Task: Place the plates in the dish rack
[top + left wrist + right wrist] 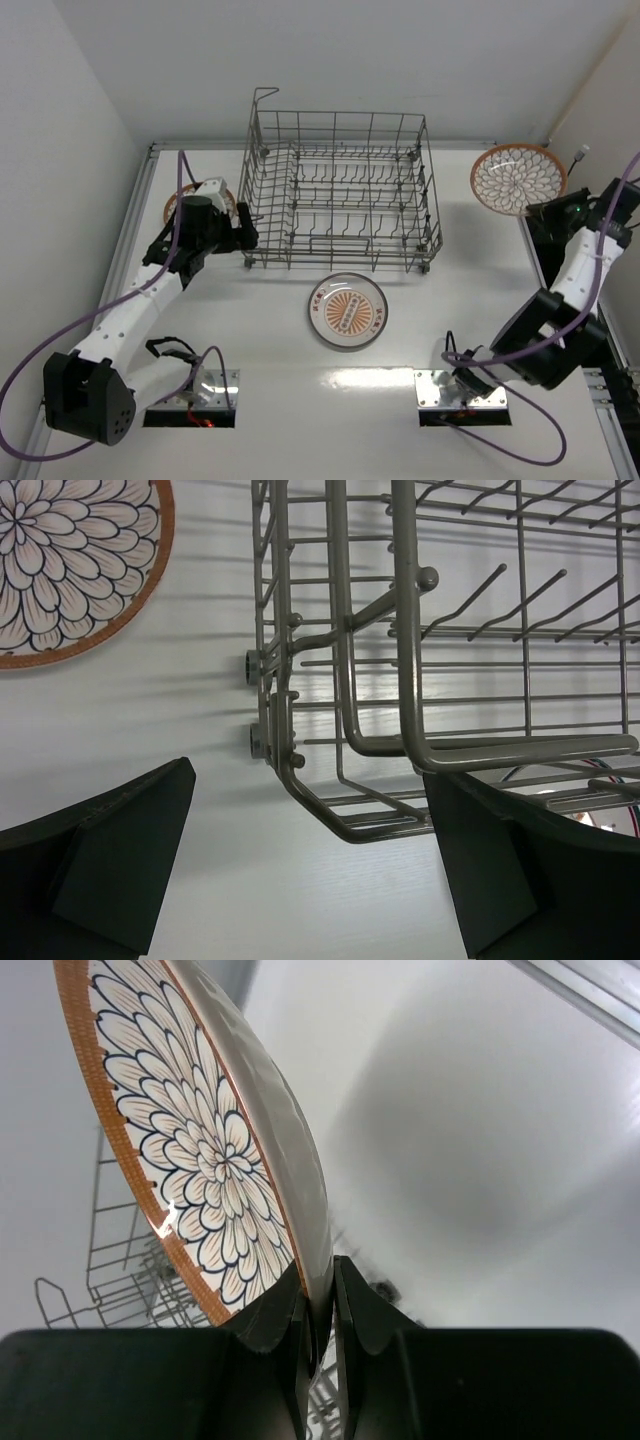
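Right wrist view: right gripper (318, 1290) has its fingers pressed onto the rim of a petal plate (200, 1150), one finger on the patterned face, one on the plain back. The plate stands edge-on and steep here. Part of the wire rack shows beyond its patterned face.

Top external view: same plate is held above the far right edge of the table (270, 380), face turned up towards the camera, gripper at its near right rim. It is clear of the table. Only this view gives the whole layout. The dish rack (340, 190) stands at the far middle with no plates in it. A sunburst plate (346, 310) lies flat just in front of the rack's near side, apart from it.

Left gripper (245, 235) is at the rack's near left corner, jaws spread wide, nothing between them. A second petal plate (175, 205) is mostly hidden under this arm.

Left wrist view: that second plate's pattern and orange rim are plain, flat on the table, left of the rack and apart from it.
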`<move>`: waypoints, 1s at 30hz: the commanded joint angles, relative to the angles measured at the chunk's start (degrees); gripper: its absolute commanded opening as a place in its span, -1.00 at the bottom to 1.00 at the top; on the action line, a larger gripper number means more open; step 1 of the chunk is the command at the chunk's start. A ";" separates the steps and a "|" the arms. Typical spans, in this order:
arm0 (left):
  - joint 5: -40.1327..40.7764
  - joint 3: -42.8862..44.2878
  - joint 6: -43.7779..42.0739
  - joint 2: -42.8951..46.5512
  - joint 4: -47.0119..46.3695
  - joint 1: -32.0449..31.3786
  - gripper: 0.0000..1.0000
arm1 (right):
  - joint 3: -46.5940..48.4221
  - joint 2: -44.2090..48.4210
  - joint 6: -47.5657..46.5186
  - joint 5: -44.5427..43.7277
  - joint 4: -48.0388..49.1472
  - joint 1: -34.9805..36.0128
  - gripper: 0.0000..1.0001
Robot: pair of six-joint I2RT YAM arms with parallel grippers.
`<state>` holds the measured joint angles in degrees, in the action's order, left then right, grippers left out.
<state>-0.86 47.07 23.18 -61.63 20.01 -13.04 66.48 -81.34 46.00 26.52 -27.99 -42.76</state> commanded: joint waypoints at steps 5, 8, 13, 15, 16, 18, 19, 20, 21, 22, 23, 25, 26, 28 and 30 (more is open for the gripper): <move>2.18 0.22 0.64 2.82 -1.99 0.21 1.00 | 7.87 10.23 4.36 -5.33 8.29 5.83 -1.00; 2.71 -0.31 0.64 5.19 -3.04 0.21 1.00 | 12.61 11.64 2.53 -8.50 8.30 9.88 -1.00; 3.24 -0.93 0.64 6.96 -3.57 0.21 1.00 | 25.59 5.87 -5.73 -16.14 -0.98 17.61 -1.00; 3.24 -0.93 0.64 6.96 -3.57 0.21 1.00 | 28.08 4.18 -9.16 -19.38 -2.94 22.62 -1.00; 3.24 -0.93 0.64 6.96 -3.57 0.21 1.00 | 29.92 3.48 -10.30 -20.97 -4.52 24.72 -1.00; 3.24 -0.93 0.64 6.43 -3.57 0.21 1.00 | 31.60 1.19 -13.28 -26.75 -6.45 31.12 -1.00; 3.24 -0.93 0.64 6.43 -3.57 0.21 1.00 | 33.87 0.05 -14.35 -28.96 -9.51 33.08 -1.00; 3.24 -0.93 0.64 6.43 -3.57 0.21 1.00 | 34.94 -1.18 -15.49 -31.25 -10.85 35.10 -1.00; 3.24 -0.93 0.64 6.43 -3.57 0.21 1.00 | 35.64 -3.19 -17.68 -35.01 -11.90 38.77 -1.00; 3.24 -0.93 0.64 6.43 -3.05 0.21 1.00 | 36.35 -3.99 -18.39 -37.22 -13.65 40.55 -1.00; 3.76 -0.93 0.64 6.43 -3.05 0.21 1.00 | 36.35 -4.00 -19.10 -39.42 -14.37 42.13 -1.00; 3.76 -0.93 0.64 6.95 -3.05 0.21 1.00 | 35.83 -4.79 -19.81 -45.93 -14.99 46.27 -1.00; 3.76 -0.93 0.64 6.96 -3.05 0.21 1.00 | 34.96 -4.79 -19.81 -48.04 -15.69 47.32 -1.00; 3.76 -0.93 0.64 6.96 -3.05 0.21 1.00 | 33.81 -4.79 -20.33 -53.93 -15.69 50.22 -1.00; 3.76 -0.93 0.64 6.44 -3.05 0.21 1.00 | 33.81 -4.79 -20.33 -59.99 -16.75 51.81 -1.00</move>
<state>2.26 46.41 23.62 -55.46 18.76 -13.04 97.93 -89.36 26.30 -19.22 -50.22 7.84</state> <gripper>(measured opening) 1.000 0.087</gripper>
